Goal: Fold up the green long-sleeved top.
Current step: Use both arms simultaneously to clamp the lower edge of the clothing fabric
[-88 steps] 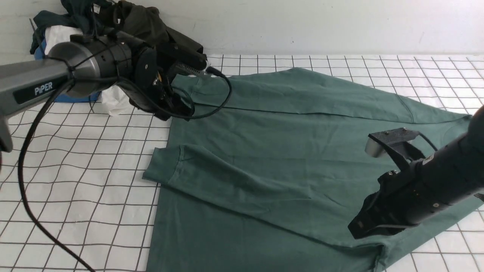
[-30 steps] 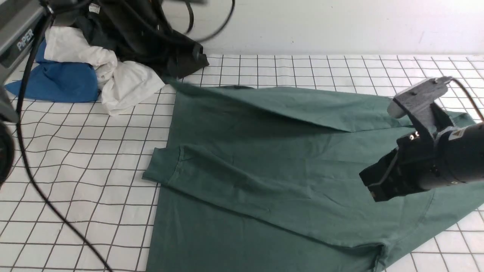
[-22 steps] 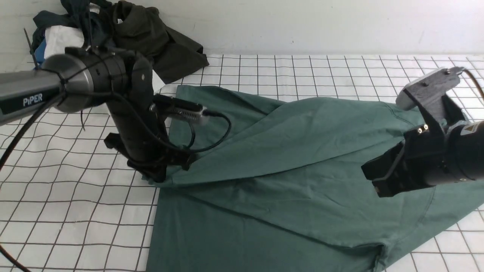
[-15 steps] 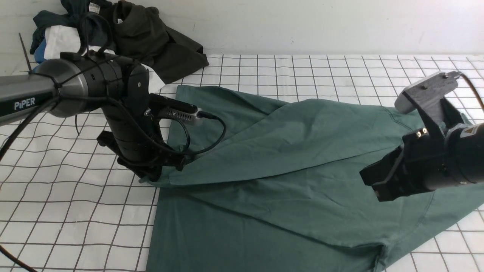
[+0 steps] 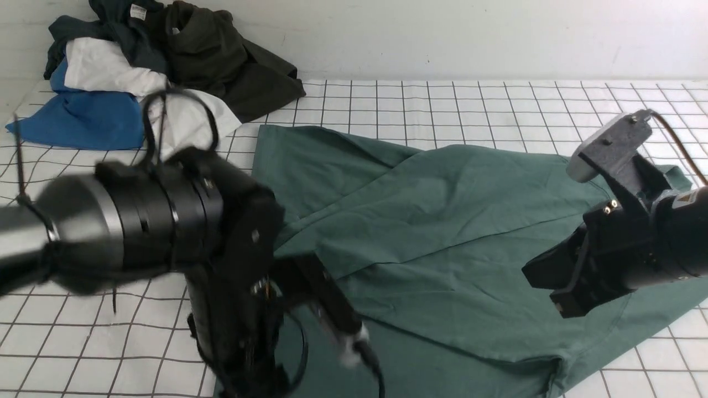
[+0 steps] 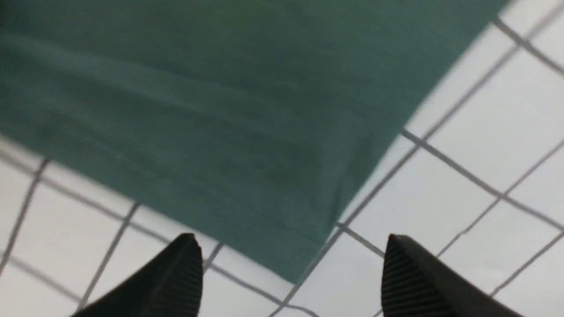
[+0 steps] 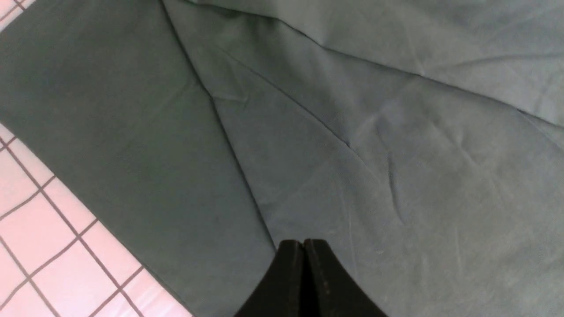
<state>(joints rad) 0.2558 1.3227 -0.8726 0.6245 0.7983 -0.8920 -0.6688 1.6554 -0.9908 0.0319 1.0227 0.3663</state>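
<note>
One green long-sleeved top (image 5: 442, 221) lies spread over the middle and right of the gridded white table (image 5: 442, 102), and its far side is folded toward the near side in a big slanted flap, with creases running across it. At its left edge, the left gripper (image 6: 291, 246) has its fingers wide apart with nothing between them, a corner of green cloth just past the tips. Over on the right, the right gripper (image 7: 304, 243) hangs over the cloth, fingers pressed tight together, gripping nothing. Far left by the wall sits a heap of clothes: a blue piece (image 5: 83, 124), a white one (image 5: 105, 69), a dark one (image 5: 221, 55).
</note>
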